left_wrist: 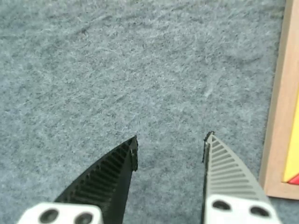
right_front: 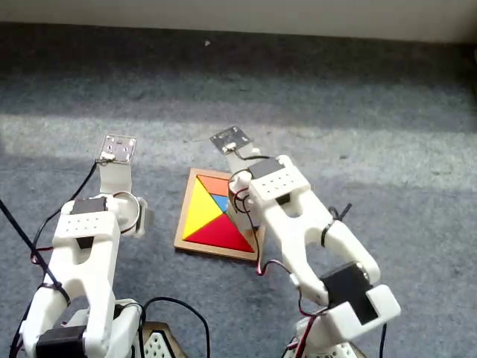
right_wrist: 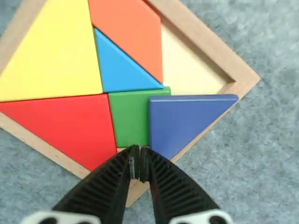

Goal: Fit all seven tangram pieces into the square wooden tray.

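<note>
Presently the square wooden tray point(right_front: 181, 220) lies on the grey carpet point(left_wrist: 117, 70) between the two arms, directly under the right one. Six pieces are counted inside it: yellow triangle point(right_wrist: 56, 56), red triangle point(right_wrist: 60, 126), orange parallelogram point(right_wrist: 128, 32), light blue triangle point(right_wrist: 119, 70), green square point(right_wrist: 128, 119) and dark blue triangle point(right_wrist: 187, 119). By the task's tally, one piece is outstanding.

The dark blue triangle has a short edge at the green square and its long edge along the tray's rim point(right_wrist: 205, 41), with one tip reaching the tray's corner. It appears to sit proud rather than flat (judged from the visible thickness of its edge). A bare pocket point(right_wrist: 191, 70) of wood remains between it and the orange parallelogram.

The right gripper point(right_wrist: 139, 158) has its fingers pressed together, holding nothing, with the tips at the rim where green square and dark blue triangle meet. That triangle lies just ahead of the tips, its long edge running away from them toward the corner. A nudge toward the bare pocket would fall to this arm.

The left gripper point(left_wrist: 170, 140) hangs over carpet just beside the tray, fingers spread and empty.
</note>
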You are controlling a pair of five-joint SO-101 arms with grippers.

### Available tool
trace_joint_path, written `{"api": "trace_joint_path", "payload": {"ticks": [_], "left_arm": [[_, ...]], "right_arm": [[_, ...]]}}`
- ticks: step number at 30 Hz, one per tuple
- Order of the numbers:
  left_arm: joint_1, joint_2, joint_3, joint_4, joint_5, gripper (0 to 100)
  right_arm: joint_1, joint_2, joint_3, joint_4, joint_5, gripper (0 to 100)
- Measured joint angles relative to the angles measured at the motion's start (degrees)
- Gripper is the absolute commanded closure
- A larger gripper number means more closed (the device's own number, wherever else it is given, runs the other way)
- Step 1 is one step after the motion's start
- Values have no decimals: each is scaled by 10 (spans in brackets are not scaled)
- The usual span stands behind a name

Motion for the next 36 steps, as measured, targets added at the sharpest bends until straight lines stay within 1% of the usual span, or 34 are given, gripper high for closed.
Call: {"api": "trace_joint_path", "payload": {"ticks": [4, 15, 21, 25, 29, 31, 36], "left_arm": [[0, 0, 0, 0, 0, 758], [0, 0, 0, 0, 0, 758], [0, 0, 0, 0, 0, 758], [0, 0, 0, 0, 0, 758], [0, 0, 0, 0, 0, 758], [0, 0, 0, 0, 0, 758], [0, 0, 0, 0, 0, 758]], "right_arm": [[0, 54, -42, -1, 0, 992], [0, 60, -115, -18, 0, 992], [0, 35, -116, 39, 0, 992], [39, -18, -116, 71, 0, 992], [72, -27, -116, 80, 0, 992], [75, -9, -116, 80, 2, 992], [77, 64, -116, 80, 33, 992]]}}
